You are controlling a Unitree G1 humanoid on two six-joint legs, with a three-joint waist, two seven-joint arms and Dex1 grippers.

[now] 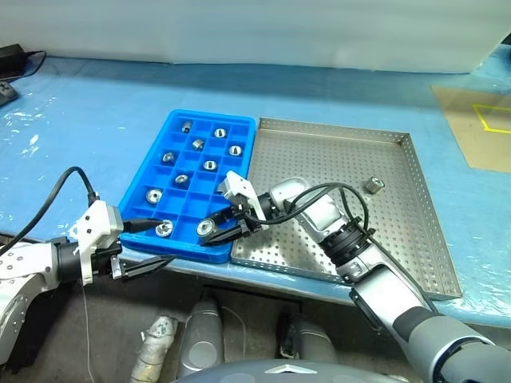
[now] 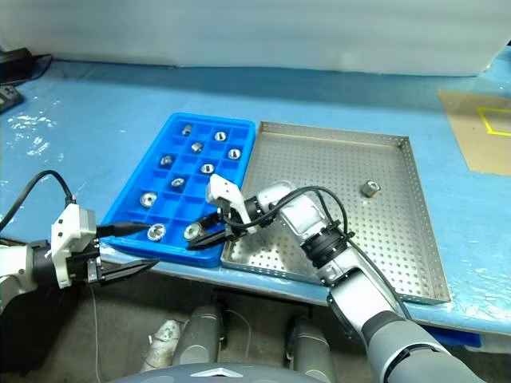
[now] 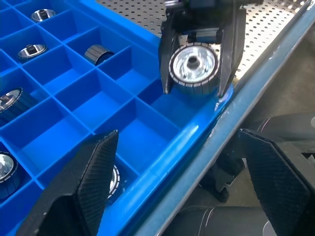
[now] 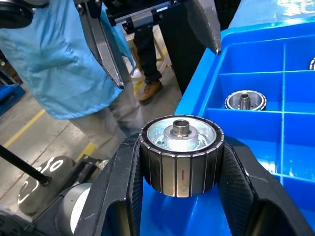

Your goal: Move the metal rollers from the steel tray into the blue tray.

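Right end effector (image 1: pixel 226 229) is gripping one metal roller (image 1: pixel 209 227) between its fingers, holding it over a near-edge compartment of the blue tray (image 1: pixel 180 121). Left end effector (image 1: pixel 144 246) is hanging wide and empty at the tray's near-left corner. Other rollers (image 1: pixel 209 166) are sitting in compartments; a single roller (image 1: pixel 373 185) is lying in the steel tray (image 1: pixel 415 231) on the bench (image 1: pixel 88 112).

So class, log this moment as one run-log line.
right gripper: roller between its fingers over blue tray near corner | left gripper: open, empty | steel tray: one roller left
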